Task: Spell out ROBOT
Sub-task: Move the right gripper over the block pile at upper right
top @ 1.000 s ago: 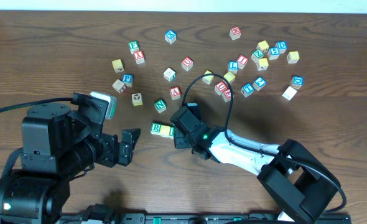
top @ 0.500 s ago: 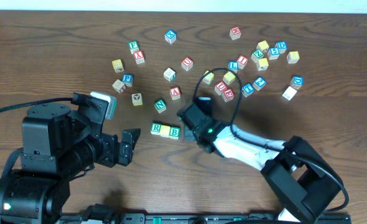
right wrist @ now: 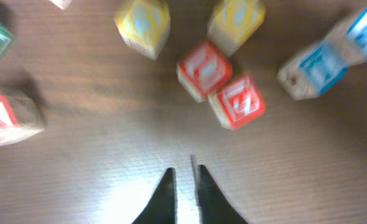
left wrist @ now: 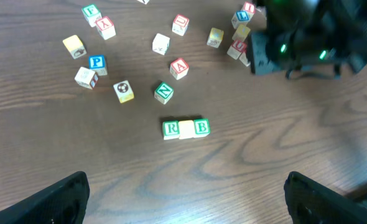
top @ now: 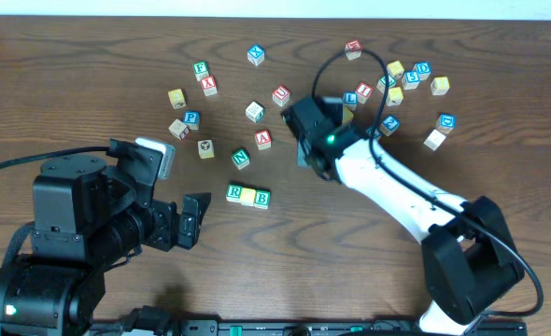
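A row of three cubes lies in the middle of the table: green R (top: 235, 192), a yellow-faced cube (top: 248, 195) and green B (top: 262, 198), touching side by side. The left wrist view shows them as R (left wrist: 171, 129), yellow cube (left wrist: 186, 129), B (left wrist: 201, 127). My right gripper (right wrist: 185, 177) hangs over bare wood, its fingers almost together with nothing between them. Two yellow cubes (right wrist: 143, 25) (right wrist: 236, 22) and two red cubes (right wrist: 203, 68) lie just ahead of it. From overhead its head (top: 311, 126) covers part of that cluster. My left gripper (left wrist: 186, 202) stands wide open and empty, left of the row.
Loose cubes are scattered across the far half: green N (top: 241, 158) and red A (top: 263, 139) just beyond the row, a group at the far left (top: 191, 118) and a denser group at the far right (top: 402, 79). The right arm's cable (top: 350, 56) loops above the cubes.
My right gripper left the B cube at the end of the row, drew back, and swung up and right over the far cluster. The left arm has not moved.
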`<state>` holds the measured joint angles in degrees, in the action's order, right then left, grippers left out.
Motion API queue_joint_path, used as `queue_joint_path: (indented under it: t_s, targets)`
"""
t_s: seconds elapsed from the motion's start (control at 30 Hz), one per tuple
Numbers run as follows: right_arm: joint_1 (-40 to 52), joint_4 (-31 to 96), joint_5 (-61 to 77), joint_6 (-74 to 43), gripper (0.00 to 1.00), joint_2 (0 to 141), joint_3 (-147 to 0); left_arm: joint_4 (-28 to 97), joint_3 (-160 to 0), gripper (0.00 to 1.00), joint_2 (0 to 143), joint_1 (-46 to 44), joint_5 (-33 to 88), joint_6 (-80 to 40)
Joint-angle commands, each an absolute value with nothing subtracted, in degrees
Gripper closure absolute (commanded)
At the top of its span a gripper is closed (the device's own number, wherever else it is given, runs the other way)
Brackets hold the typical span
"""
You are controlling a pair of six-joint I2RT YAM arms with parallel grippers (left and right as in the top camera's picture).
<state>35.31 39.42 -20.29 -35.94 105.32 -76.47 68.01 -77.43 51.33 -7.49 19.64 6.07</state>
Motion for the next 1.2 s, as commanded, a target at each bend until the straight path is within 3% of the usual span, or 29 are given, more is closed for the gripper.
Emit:
queue_joint_path:
  t_s: [0.0,0.33,0.43,0.67,1.07,1.17]
  targets:
    - [32.95,43.03,-20.82,-33.54,0.86,105.23,-83.29,68.12,-77.58,0.02,51.22,-7.14,20.32,6.42]
    - [21.17,47.68,-7.62,-29.65,0.42,105.23,-91.31,68.12,-77.58,0.02,51.22,-7.14,20.32,6.42]
    - [17.47,47.62,-3.57,-29.04,0.40,105.25,-92.25,68.12,-77.58,0.02,51.22,-7.14,20.32,6.42]
    - [14.76,47.37,-2.48,-31.53,0.21,105.80,-92.53,68.12,-77.58,0.02,51.22,-7.14,20.32,6.42]
    - [18.09,36.45,-4.23,-53.84,0.25,119.04,-92.58,68.12,-77.58,0.02,51.22,-7.14,20.32,6.42]
    - [18.96,35.33,-5.26,-54.33,0.27,120.81,-92.58,68.12,-77.58,0.02,51.22,-7.14,20.32,6.42]
